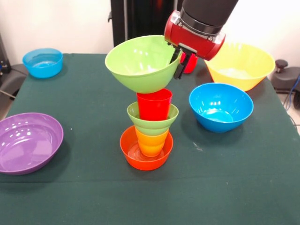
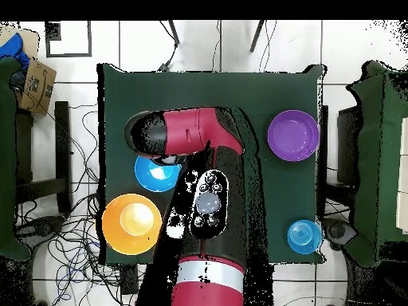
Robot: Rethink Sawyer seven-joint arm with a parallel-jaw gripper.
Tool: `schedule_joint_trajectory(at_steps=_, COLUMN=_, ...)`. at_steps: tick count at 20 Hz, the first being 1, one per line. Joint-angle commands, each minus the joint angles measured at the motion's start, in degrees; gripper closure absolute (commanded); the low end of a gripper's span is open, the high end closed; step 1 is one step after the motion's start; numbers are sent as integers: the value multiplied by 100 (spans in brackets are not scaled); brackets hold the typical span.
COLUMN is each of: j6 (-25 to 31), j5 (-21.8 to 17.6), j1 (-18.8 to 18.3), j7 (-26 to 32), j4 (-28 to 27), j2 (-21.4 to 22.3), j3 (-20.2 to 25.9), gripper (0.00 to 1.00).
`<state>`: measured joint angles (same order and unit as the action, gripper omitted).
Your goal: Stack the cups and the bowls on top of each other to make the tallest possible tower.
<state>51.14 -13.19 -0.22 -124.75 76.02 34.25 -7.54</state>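
The tower stands mid-table: a small orange bowl (image 1: 140,157), a yellow-orange cup (image 1: 151,143), a small green bowl (image 1: 152,123) and a red cup (image 1: 154,105) on top. A large green bowl (image 1: 136,63) hangs tilted with its base at the red cup's mouth. My gripper (image 1: 179,60) is shut on this bowl's right rim, one finger inside and one outside. A small red-pink thing (image 1: 191,64) peeks out behind the gripper. In the overhead view the arm (image 2: 191,131) hides the tower and the gripper.
A blue bowl (image 1: 220,107) (image 2: 155,174) sits right of the tower, with a large yellow bowl (image 1: 240,65) (image 2: 131,224) behind it. A purple bowl (image 1: 29,142) (image 2: 293,135) lies front left, and a small blue bowl (image 1: 43,62) (image 2: 304,236) far left.
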Motion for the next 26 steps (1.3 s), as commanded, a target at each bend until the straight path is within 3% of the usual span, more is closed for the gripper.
schedule_joint_trajectory(at_steps=1, j6=-396, j5=0, j1=-97, j7=-248, j4=501, j2=96, j3=291, gripper=100)
schedule_joint_trajectory(at_steps=26, j6=-1063, j5=-18, j1=-29, j7=-410, j4=796, j2=144, j3=227, gripper=100)
